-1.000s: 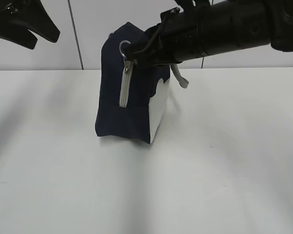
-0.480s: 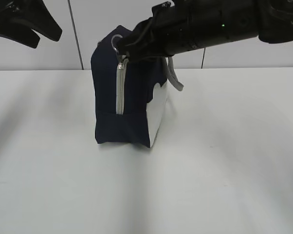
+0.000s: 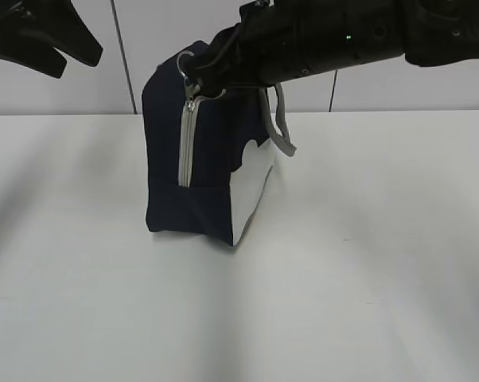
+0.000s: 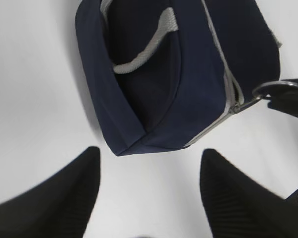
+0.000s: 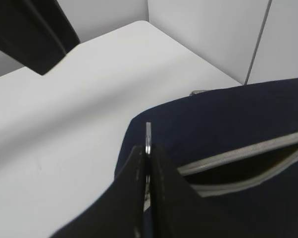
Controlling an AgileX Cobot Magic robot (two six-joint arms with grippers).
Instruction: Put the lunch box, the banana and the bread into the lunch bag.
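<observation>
The lunch bag (image 3: 208, 151) stands upright on the bench (image 3: 343, 302), right under my right fingers (image 5: 148, 163), which are pressed together on the metal ring (image 3: 188, 65) of its zipper pull at the bag's top end. My left fingers (image 4: 149, 193) are spread wide and empty, hanging in the air well to the left of the bag without touching it.

I judge the step in hand to be working the zipper (image 3: 187, 143) along its track. The risk I see: nothing pins the bag down. If I pull sideways on the ring, the light bag may slide or tip across the bench instead of the slider running, since my left fingers are not bracing it. The ring is also thin and held only at the very tips, so it could slip free under a jerk. The loose grey strap (image 3: 281, 119) beside my right arm could snag as well.

My right wrist view shows what the side view cannot: behind my fingers the zipper mouth gapes open, dark inside. The side view instead shows the teeth running closed down the bag's end face. My left wrist view gives the bag from above, with the strap lying over the top and the ring off to its right. The lunch box, the banana and the bread appear in no view.
</observation>
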